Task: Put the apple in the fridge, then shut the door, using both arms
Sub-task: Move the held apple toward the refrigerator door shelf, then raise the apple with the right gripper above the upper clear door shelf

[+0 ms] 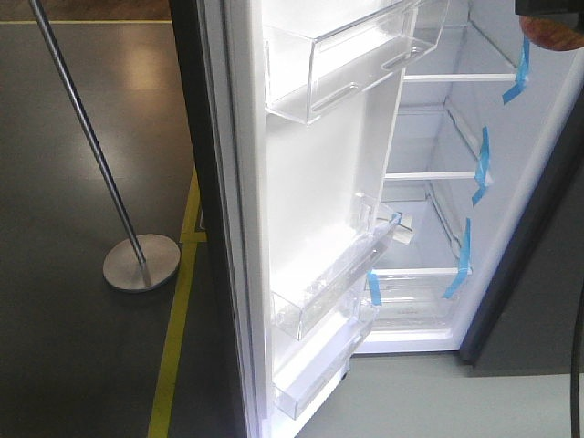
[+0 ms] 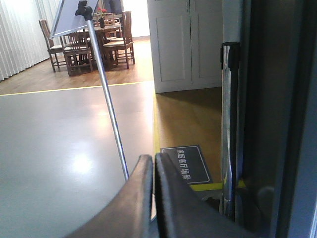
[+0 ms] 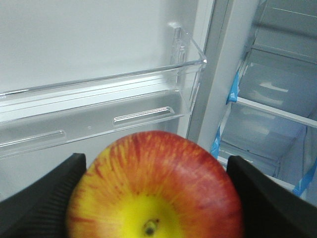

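A red and yellow apple (image 3: 158,193) fills the lower right wrist view, and my right gripper (image 3: 156,161) is shut on it, one black finger on each side. The front view shows that apple (image 1: 555,32) at the top right corner, high in front of the open fridge (image 1: 429,137), whose white inside has shelves with blue tape strips. The door (image 1: 319,201) stands wide open, and its white lining carries clear bins. One clear bin (image 3: 99,114) lies just behind the apple. My left gripper (image 2: 152,158) is shut on nothing, out beside the dark outer face of the door.
A slanted metal pole on a round base (image 1: 140,262) stands left of the door, near a yellow floor line (image 1: 178,319). A chrome post (image 2: 227,124) and a dark floor sign (image 2: 188,163) lie ahead of my left gripper. A dark panel (image 1: 534,274) borders the fridge on the right.
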{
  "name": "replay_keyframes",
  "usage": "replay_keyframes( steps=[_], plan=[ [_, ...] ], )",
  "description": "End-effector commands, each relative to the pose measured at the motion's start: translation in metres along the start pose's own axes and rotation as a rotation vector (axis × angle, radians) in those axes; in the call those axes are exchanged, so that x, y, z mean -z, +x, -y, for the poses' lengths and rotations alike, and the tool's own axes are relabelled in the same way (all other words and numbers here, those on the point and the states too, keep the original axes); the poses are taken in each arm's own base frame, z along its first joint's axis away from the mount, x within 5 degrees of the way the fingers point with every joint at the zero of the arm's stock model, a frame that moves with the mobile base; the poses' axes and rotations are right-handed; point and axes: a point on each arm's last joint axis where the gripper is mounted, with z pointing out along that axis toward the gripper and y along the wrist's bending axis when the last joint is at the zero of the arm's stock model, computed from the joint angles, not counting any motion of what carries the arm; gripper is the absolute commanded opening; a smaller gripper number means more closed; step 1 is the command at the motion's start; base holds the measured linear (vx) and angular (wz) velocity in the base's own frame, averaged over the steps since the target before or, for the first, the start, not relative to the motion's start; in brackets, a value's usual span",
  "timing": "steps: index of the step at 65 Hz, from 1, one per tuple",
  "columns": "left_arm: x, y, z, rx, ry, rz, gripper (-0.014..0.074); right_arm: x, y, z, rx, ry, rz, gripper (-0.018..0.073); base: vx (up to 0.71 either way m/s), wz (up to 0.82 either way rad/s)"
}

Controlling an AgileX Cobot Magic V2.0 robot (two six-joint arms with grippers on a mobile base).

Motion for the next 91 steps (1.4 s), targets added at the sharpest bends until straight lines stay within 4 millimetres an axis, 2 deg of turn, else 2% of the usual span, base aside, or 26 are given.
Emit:
replay_keyframes(
  steps=[1, 91],
  plan=[
    [0.0029, -0.0134, 0.0014, 0.009, 0.020, 0.100, -0.0007, 0.0190, -0.0191, -0.0061, 0.006, 0.031, 0.123, 0.0119, 0.03, 0.00],
    [0.0029, -0.0134, 0.0014, 0.009, 0.020, 0.100, -0.0007, 0.0190, -0.0191, -0.0061, 0.006, 0.031, 0.123, 0.0119, 0.03, 0.00]
  ],
)
